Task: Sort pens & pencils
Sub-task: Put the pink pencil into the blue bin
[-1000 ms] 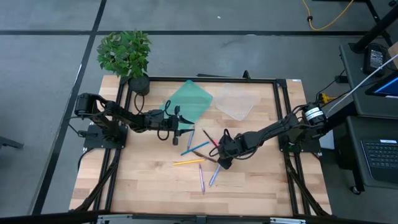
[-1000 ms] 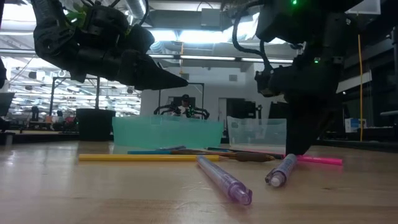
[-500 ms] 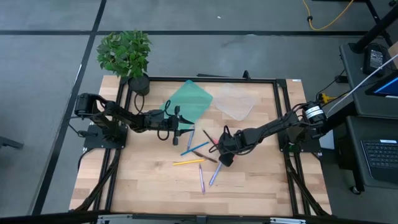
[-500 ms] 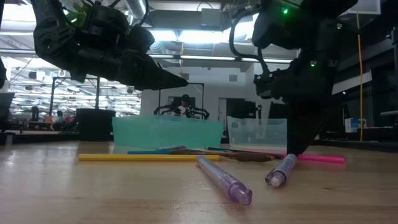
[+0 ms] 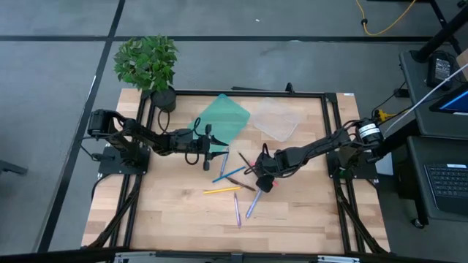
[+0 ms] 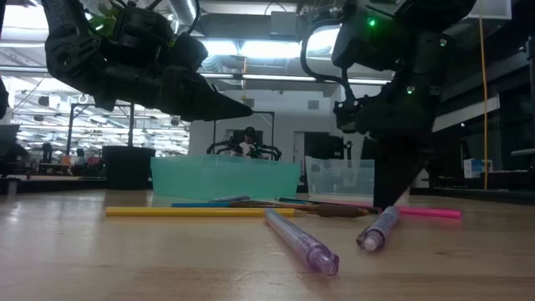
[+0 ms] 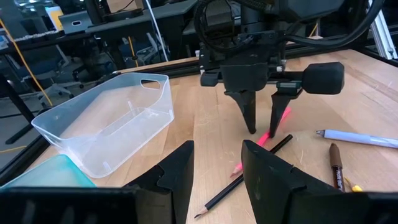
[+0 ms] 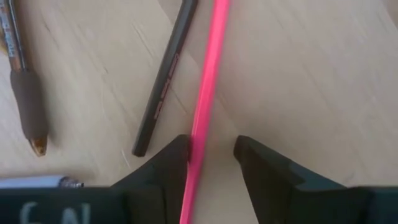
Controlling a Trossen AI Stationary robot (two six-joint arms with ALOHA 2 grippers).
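Several pens & pencils lie flat at the table's middle: a pink one (image 8: 208, 81), a black pencil (image 8: 165, 81), a brown pen (image 8: 25, 93), a yellow one (image 5: 221, 190), a blue one (image 5: 232, 174) and three lavender ones (image 5: 236, 210) (image 5: 252, 206). My right gripper (image 8: 211, 162) points down, open, low over the pink pen. The pen runs between its fingers, close beside one finger (image 8: 171, 165). My left gripper (image 5: 212, 150) hovers open and level, left of the pile, holding nothing. My right gripper stands astride the pink pen from above, its fingers across the pen. The pen lies flat on the table along the inner side of one finger (image 8: 180, 155). Whether that finger touches it I cannot tell.
A teal bin (image 5: 223, 117) and a clear bin (image 5: 278, 119) stand at the far side of the table, behind the pens. A potted plant (image 5: 150, 66) sits at the far left corner. Bare wood lies toward the near edge.
My right gripper has crept a little toward the table's far edge, low over the pens, and has stayed open. The pens lie where they were.
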